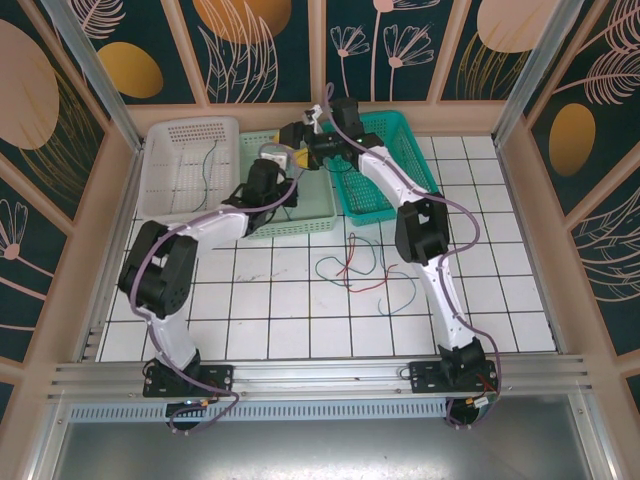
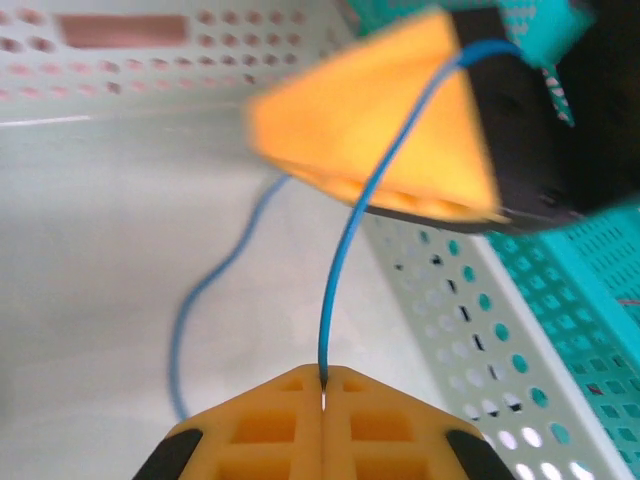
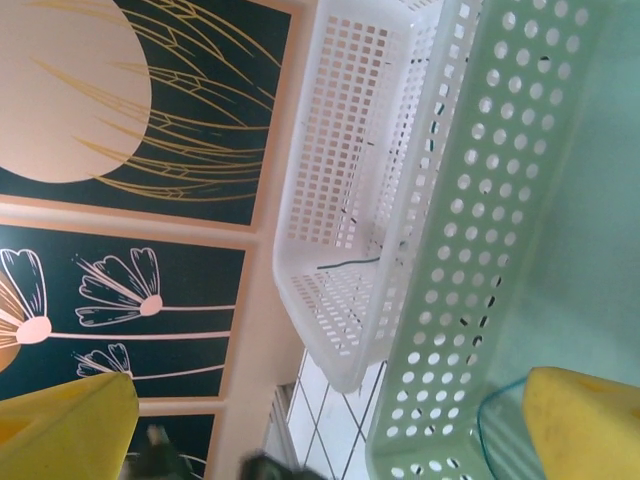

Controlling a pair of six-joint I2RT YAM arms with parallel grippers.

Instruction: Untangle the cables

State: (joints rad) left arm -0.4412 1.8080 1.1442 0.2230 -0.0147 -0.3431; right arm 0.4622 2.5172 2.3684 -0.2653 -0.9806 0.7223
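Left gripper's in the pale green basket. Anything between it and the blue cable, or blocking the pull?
Nothing between them: the left gripper is shut on the blue cable. Just ahead, the cable runs up across a yellow finger of the open right gripper, so a pull may drag against it.

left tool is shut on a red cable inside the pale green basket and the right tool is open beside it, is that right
Not quite: the cable is blue, not red. The left wrist view shows the left tool shut on a blue cable inside the pale green basket. The right tool is open beside it, as you said.
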